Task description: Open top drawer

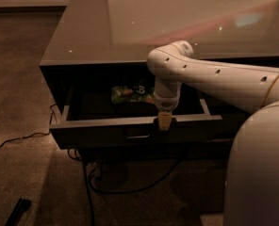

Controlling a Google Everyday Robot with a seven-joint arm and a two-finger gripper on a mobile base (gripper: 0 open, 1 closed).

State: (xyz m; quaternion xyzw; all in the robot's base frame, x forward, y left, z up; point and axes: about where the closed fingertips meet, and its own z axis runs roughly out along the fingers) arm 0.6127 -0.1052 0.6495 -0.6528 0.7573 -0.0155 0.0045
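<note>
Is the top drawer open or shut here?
Open: the top drawer stands pulled out, with a green packet visible inside. The pincer sits at its front edge.
</note>
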